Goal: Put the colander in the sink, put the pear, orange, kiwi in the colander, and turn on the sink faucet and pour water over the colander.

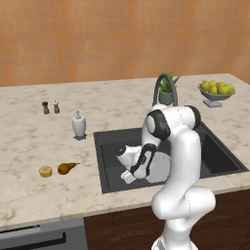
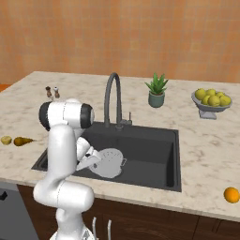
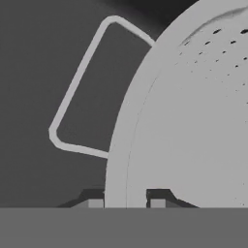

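We have the colander (image 2: 110,163) down in the sink (image 2: 154,140), resting on the basin floor toward its left half in the right base view, at about 6 o'clock from the sink faucet (image 2: 112,96). Our fingers (image 3: 96,202) straddle the colander's rim: in the hand view one tip sits just outside the rim and the other just inside, with the wall running up between them toward 12 o'clock. The gap is narrow, and they appear clamped on that rim, though we cannot see the contact faces themselves. One wire side handle loops away at about 11 o'clock from the grip.

We judge the first step to be nearly done; the release is not yet made. The relation that matters next is where the fruit lies from the hand. The pear (image 1: 67,168) and the kiwi (image 1: 45,171) sit just beside each other on the desk (image 1: 44,141), at about 9 o'clock from the colander in the left base view, outside the basin. The pear's long axis runs roughly 9-to-3, its neck pointing toward the sink. The orange (image 2: 231,195) lies well apart, on the opposite side of the basin near the front edge.
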Controlling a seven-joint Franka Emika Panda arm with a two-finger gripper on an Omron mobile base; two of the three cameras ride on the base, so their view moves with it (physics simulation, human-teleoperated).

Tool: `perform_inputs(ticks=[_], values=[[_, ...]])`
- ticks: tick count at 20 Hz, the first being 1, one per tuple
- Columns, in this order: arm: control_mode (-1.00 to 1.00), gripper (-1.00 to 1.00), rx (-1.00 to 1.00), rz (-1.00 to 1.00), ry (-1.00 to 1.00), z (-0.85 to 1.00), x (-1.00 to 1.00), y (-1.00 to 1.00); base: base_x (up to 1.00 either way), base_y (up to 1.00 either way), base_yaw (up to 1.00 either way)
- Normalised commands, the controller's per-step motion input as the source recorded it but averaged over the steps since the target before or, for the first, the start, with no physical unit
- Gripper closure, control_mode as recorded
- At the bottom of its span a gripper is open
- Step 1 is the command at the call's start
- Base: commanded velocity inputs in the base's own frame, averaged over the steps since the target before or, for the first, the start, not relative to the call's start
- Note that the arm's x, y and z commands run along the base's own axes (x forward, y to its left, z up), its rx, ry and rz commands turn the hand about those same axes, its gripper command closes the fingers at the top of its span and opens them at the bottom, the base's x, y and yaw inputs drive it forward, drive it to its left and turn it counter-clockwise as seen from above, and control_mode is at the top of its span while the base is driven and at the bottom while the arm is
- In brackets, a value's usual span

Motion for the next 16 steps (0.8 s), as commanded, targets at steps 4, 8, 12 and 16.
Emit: perform_inputs(ticks=[4, 8, 12, 16], values=[[-1.00, 1.00, -0.04, 0.00, -0.11, -0.60, 0.25, 0.04, 0.00, 0.00, 0.00], [-1.00, -1.00, -0.01, 0.00, -0.18, -0.39, 0.02, 0.00, 0.00, 0.00, 0.00], [-1.00, -1.00, 0.05, 0.00, -0.25, -0.01, 0.00, -0.17, 0.00, 0.00, 0.00], [-1.00, -1.00, 0.14, 0.00, -0.29, 0.04, 0.00, -0.36, 0.00, 0.00, 0.00]])
